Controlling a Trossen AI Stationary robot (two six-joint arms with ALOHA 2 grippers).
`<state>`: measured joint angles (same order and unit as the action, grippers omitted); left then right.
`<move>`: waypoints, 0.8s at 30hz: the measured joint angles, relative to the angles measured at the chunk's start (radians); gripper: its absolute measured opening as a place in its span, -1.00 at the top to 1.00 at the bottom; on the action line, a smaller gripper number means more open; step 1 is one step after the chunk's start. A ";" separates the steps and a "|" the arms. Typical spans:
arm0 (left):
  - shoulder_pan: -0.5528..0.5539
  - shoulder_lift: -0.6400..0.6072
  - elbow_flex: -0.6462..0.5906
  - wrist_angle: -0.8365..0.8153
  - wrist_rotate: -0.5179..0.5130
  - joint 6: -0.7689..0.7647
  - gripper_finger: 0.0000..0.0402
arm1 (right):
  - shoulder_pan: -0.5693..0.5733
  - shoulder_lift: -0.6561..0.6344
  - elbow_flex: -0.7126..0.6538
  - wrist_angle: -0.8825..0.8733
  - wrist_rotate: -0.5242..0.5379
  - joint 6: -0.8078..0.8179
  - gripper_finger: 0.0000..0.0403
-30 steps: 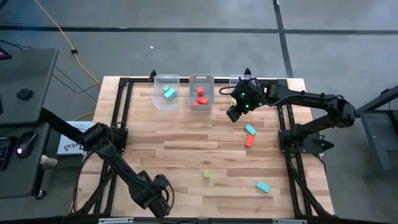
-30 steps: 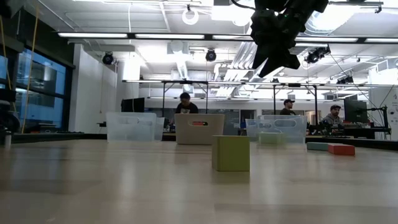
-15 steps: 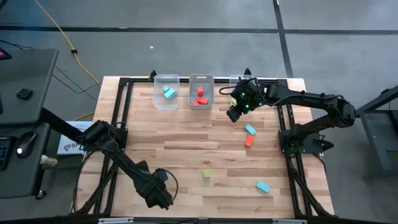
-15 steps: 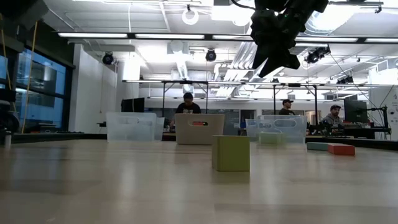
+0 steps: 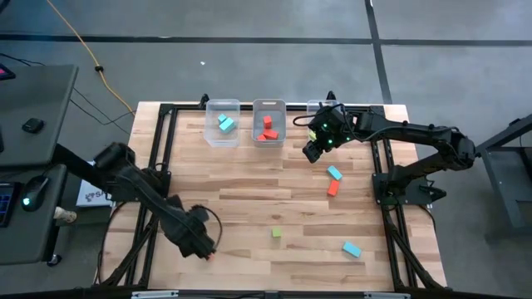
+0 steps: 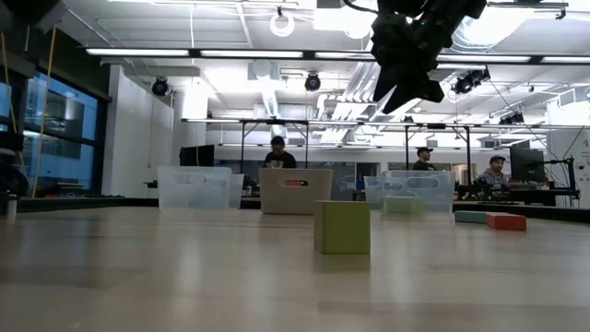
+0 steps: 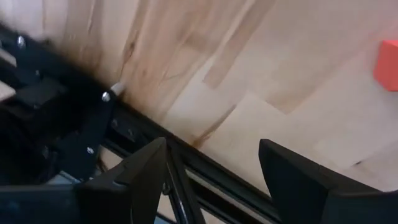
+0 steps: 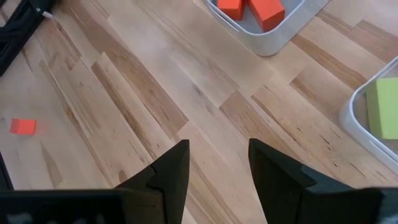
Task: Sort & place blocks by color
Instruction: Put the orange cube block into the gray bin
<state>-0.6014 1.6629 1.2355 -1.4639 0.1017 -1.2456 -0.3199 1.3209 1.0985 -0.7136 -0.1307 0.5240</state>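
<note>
Writing on red bin label (image 6: pixel 295 183) unreadable.

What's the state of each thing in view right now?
left gripper: open, empty, low near the table's left edge.
right gripper: open, empty, raised in front of the bins.
left bin: holds two light blue blocks.
middle bin: holds red-orange blocks.
right bin: holds a green block.
green cube: loose on the table, upright.

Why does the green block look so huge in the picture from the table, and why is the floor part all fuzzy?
In the low view the green block sits nearest the camera, so it looms; the wooden table in front of it is out of focus. In the high view it looks tiny.
</note>
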 joint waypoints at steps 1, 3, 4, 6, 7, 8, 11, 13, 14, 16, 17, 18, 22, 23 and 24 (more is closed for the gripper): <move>-0.001 -0.031 -0.022 0.007 -0.001 -0.028 -0.15 | 0.000 0.000 0.000 -0.001 0.000 0.000 0.24; -0.001 -0.085 -0.055 0.040 -0.005 -0.081 -0.15 | 0.000 0.000 0.000 0.000 0.000 0.000 0.24; -0.001 -0.108 -0.067 0.064 -0.009 -0.106 -0.15 | 0.000 0.000 0.000 0.000 0.000 0.000 0.24; -0.001 -0.149 -0.086 0.115 -0.024 -0.148 -0.15 | 0.000 0.000 0.000 0.000 0.008 0.000 0.24; -0.001 -0.164 -0.092 0.138 -0.035 -0.164 -0.15 | 0.000 0.000 0.000 0.000 0.009 0.000 0.24; -0.001 -0.174 -0.096 0.165 -0.043 -0.179 -0.15 | 0.000 0.000 0.000 0.000 0.011 0.000 0.24; -0.001 -0.184 -0.096 0.238 -0.065 -0.212 -0.15 | 0.000 0.000 0.000 0.000 0.011 0.000 0.24; -0.001 -0.183 -0.096 0.298 -0.069 -0.218 -0.15 | 0.000 0.000 0.000 0.000 0.011 0.000 0.24; -0.002 -0.181 -0.096 0.328 -0.069 -0.218 -0.15 | 0.000 0.000 0.000 0.000 0.011 0.000 0.24; -0.003 -0.169 -0.096 0.390 -0.072 -0.218 -0.15 | 0.000 0.000 0.000 0.000 0.010 0.000 0.24; -0.004 -0.164 -0.096 0.418 -0.077 -0.218 -0.15 | 0.000 0.000 0.000 0.001 0.010 0.000 0.24; -0.006 -0.158 -0.096 0.436 -0.082 -0.222 -0.15 | 0.000 0.000 0.000 0.002 0.009 0.000 0.24; -0.018 -0.121 -0.096 0.472 -0.091 -0.249 -0.15 | 0.000 0.000 0.000 0.001 0.008 0.000 0.24; -0.022 -0.109 -0.096 0.479 -0.091 -0.261 -0.15 | 0.000 0.000 0.000 0.000 0.008 0.000 0.24; -0.027 -0.096 -0.096 0.490 -0.091 -0.272 -0.15 | 0.000 0.000 0.000 0.000 0.008 0.000 0.24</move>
<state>-0.6288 1.5670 1.1397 -0.9734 0.0106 -1.5180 -0.3195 1.3209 1.0985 -0.7139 -0.1226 0.5243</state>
